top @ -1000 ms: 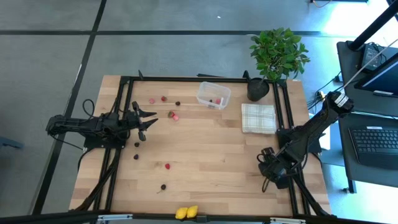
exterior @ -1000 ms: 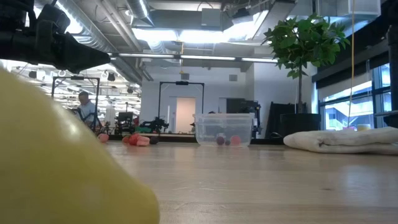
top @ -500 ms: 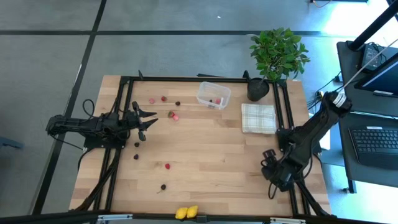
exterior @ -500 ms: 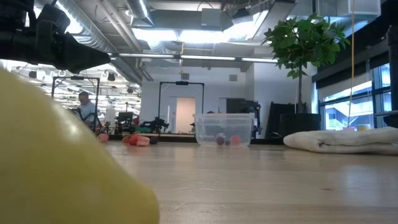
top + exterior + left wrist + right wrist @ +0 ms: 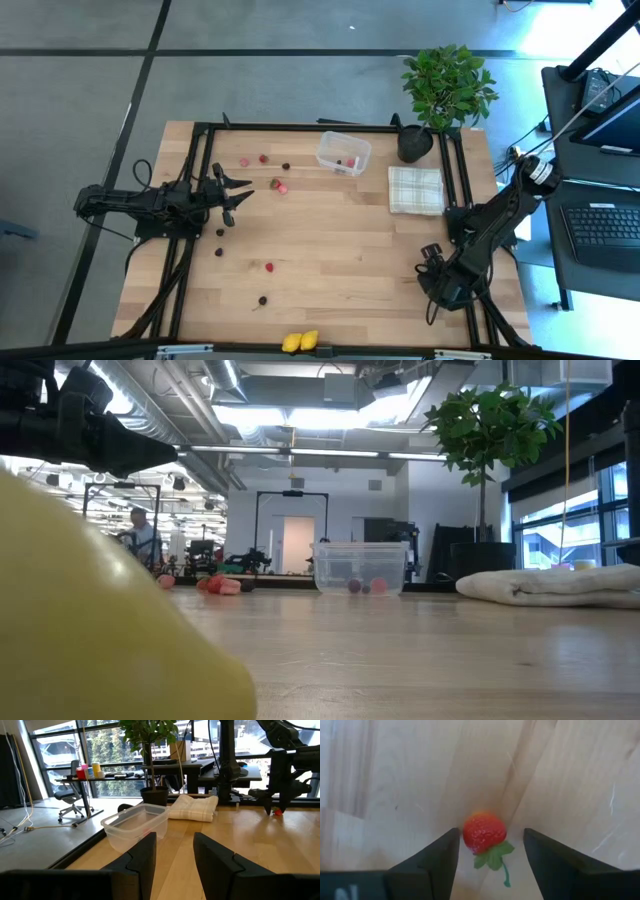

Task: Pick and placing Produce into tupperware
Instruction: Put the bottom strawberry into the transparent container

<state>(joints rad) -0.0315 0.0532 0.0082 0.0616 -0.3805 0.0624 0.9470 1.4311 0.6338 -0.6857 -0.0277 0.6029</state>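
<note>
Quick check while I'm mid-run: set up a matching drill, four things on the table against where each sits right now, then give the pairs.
Things:
1. strawberry
2. tupperware
3. checked cloth
4. yellow lemons

Places:
A. at the table's near edge, by the low camera
B. between the right gripper's open fingers, lying on the wood
C. far side of the table, a few berries inside
D. just in front of the plant pot

Pairs: 1-B, 2-C, 3-D, 4-A
</note>
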